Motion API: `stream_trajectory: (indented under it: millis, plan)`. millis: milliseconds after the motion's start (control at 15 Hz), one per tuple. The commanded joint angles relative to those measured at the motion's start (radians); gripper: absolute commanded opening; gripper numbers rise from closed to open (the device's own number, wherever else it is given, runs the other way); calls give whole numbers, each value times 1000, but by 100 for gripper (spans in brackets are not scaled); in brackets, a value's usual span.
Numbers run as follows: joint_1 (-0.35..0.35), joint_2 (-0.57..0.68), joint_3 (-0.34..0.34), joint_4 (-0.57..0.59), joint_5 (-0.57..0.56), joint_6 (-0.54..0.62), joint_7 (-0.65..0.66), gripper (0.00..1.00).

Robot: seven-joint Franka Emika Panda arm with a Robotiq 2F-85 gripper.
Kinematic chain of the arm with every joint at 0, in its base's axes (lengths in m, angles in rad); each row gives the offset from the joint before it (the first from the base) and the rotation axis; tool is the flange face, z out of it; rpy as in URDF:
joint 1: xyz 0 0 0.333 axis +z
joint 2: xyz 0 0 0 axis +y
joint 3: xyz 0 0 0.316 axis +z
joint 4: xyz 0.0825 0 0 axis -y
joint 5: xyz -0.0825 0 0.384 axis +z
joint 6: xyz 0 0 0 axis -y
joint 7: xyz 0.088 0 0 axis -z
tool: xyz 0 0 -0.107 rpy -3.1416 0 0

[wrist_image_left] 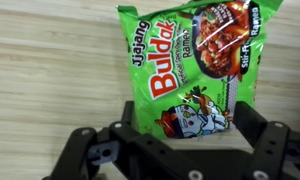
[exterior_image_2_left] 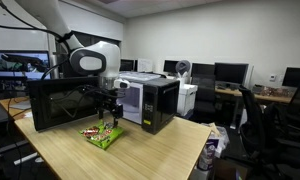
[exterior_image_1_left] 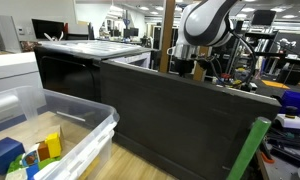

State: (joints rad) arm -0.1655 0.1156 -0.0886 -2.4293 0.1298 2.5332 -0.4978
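1. Gripper (wrist_image_left: 185, 118) hangs low over the ramen packet (wrist_image_left: 190, 60), jaws spread wide, holding nothing.
2. That packet lies flat on the wooden table (wrist_image_left: 50, 70), just under the fingers.
3. Looks like the hover stage: a pick calls for dropping straight down and pinching across the width.
4. Glossy green film, rectangular and pillowy, on pale smooth wood grain.

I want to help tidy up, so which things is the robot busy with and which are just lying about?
Busy with:
the green noodle packet on the table
the open tool over it

Just lying about:
the microwave
the clear bin
the toy blocks in it
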Motion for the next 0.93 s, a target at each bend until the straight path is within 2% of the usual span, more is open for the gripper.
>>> stream_trajectory:
  millis: [0, 333, 733, 867]
  plan:
    - [-22, 16, -2, -30, 46, 72, -48, 100]
    - [-50, 59, 6, -32, 74, 129, -65, 100]
    - [-72, 110, 59, -3, 169, 145, -101, 100]
    - [-72, 126, 66, 3, 169, 167, -109, 100]
